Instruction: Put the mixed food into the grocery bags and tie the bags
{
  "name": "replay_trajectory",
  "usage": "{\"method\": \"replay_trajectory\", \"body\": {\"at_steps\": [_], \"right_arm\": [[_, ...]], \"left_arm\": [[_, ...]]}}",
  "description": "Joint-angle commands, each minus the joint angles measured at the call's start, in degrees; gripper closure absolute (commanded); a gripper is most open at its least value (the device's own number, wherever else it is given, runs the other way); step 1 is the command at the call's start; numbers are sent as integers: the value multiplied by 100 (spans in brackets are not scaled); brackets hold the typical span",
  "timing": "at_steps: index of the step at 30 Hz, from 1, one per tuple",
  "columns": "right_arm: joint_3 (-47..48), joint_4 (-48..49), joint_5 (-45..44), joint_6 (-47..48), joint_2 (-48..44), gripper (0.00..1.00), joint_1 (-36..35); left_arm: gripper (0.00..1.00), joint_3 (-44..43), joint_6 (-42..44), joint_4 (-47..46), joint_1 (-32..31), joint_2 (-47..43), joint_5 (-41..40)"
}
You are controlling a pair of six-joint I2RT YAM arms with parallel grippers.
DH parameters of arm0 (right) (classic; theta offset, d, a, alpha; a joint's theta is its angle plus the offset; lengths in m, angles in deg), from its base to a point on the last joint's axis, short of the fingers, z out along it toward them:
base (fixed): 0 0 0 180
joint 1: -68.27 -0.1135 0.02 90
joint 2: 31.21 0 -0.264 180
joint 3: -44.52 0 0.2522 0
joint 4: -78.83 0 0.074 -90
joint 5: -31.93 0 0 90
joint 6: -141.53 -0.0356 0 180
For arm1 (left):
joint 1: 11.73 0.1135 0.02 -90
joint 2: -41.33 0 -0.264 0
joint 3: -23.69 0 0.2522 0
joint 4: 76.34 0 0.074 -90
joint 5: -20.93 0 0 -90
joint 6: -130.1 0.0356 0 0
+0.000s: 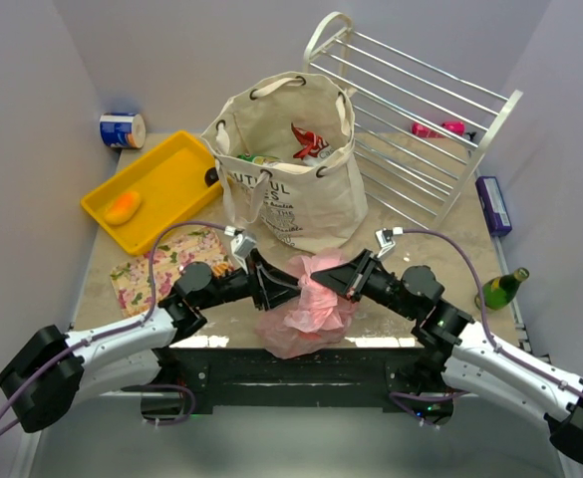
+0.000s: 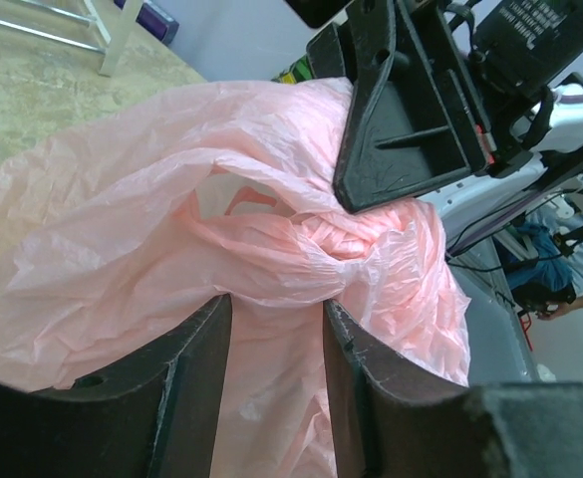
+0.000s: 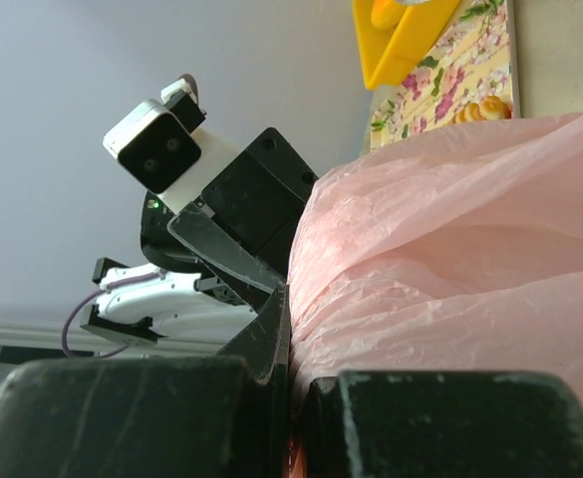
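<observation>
Pink bag [image 1: 309,304]: front and centre, crumpled at the near edge of the table [image 1: 440,249], right between the two arms and just in front of the tote [image 1: 291,194].
Neck of the bag: the film is gathered into a twisted strand with a tight bunch [image 2: 323,281] in the middle, clear from the left wrist.
Left gripper [image 2: 276,311]: in from the left, fingers [image 2: 186,398] standing a little apart with pink film filling the gap. Whether they really bite on it, I cannot tell.
Right gripper [image 3: 299,393]: in from the right, jaws pressed almost together, pinching a bunch of the pink bag. The left wrist view shows plastic fanning out from under its tip.
Both grippers: nose to nose over the bag, very near each other.
Tote: upright behind the pink bag with its mouth open. A red packet [image 1: 306,139] pokes up inside, something green [image 1: 256,159] beside it.
Yellow tray [image 1: 176,149]: left of the tote, an orange-yellow fruit [image 1: 122,207] lying in it.
Can [image 1: 122,129]: blue and white, back-left corner, beyond the tray.
Floral cloth [image 1: 166,264]: flat in front of the tray, partly under the left arm.
White rack [image 1: 421,129]: tilted at the back right, something pink [image 1: 440,127] showing through its bars.
Purple box [image 1: 493,204] and green bottle [image 1: 502,289]: along the right edge, well apart from the bag.
</observation>
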Motion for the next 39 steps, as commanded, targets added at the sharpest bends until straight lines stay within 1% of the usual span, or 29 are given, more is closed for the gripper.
{"method": "replay_trajectory", "body": {"at_steps": [1, 2, 3, 4, 5, 7, 8, 10, 14, 18, 21, 22, 24, 25, 27, 28, 34, 39], "right_arm": [[259, 46, 33, 111, -133, 100, 28], [259, 29, 25, 120, -150, 100, 28], [250, 11, 7, 129, -159, 100, 28], [259, -15, 16, 129, -159, 100, 37], [259, -33, 25, 138, -168, 100, 28], [268, -51, 25, 155, -159, 100, 28], [277, -51, 25, 164, -159, 100, 28], [303, -68, 25, 190, -133, 100, 28], [338, -121, 16, 226, -142, 100, 28], [373, -226, -54, 252, -203, 100, 28], [400, -323, -107, 278, -239, 100, 19], [408, -332, -125, 278, -256, 100, 28], [408, -341, -134, 278, -247, 100, 28], [400, -289, -125, 278, -256, 100, 37], [374, -201, -99, 243, -212, 100, 28], [338, -52, -81, 217, -212, 100, 19], [285, 248, 24, 59, -151, 100, 28], [338, 213, 121, 68, -107, 100, 28]], "left_arm": [[50, -205, -58, 44, 36, -509, -404], [46, -336, -76, 228, 36, -572, -537], [45, -425, -119, 656, 36, -607, -686], [45, -512, -294, 852, 45, -616, -905], [45, -626, -426, 941, 45, -573, -951], [44, -636, -846, 846, 45, -407, -855], [42, -636, -962, 802, 36, -353, -829], [42, -663, -1112, 757, 36, -169, -758], [43, -751, -1130, 907, 27, 69, -591], [44, -681, -1271, 680, 18, 131, -372], [53, -619, -1385, 486, -8, 157, -266], [61, -601, -1429, 441, -17, 192, -231], [69, -549, -1473, 284, -52, 245, -196], [77, -522, -1525, 257, -52, 254, -187], [83, -452, -1578, 248, -87, 271, -204], [88, -400, -1674, 221, -105, 263, -256], [90, 110, -1921, -95, -306, 280, -520], [88, 58, -1851, -498, -448, 535, -459]]}}
